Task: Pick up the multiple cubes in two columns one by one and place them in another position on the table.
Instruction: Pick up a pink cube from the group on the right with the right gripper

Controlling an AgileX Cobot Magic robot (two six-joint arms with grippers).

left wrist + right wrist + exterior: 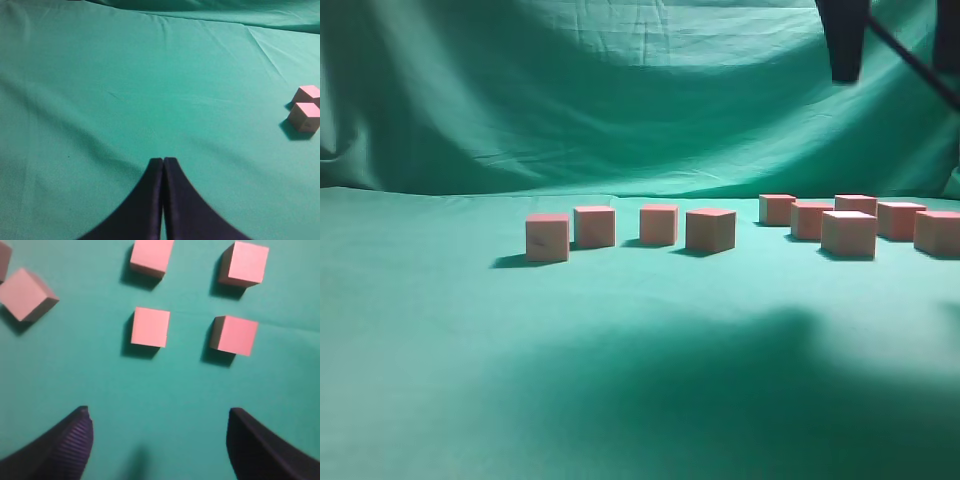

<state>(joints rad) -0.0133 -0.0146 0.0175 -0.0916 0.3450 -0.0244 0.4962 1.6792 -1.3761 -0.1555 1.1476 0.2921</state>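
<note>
Table (440, 380), covered in smooth green cloth, is carrying ten small pinkish-tan cubes (710, 230): four are sitting in a loose row near the middle, six are clustering in two columns at right. All are resting directly on the cloth.

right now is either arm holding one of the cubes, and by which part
Nothing is held. The right gripper hangs open above the cubes with only green table between its jaws. The left gripper is shut on nothing.

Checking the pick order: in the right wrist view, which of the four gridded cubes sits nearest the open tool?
The lower-left cube of the grid, about level with its right neighbour but more centred between the right tool's open fingers.
</note>
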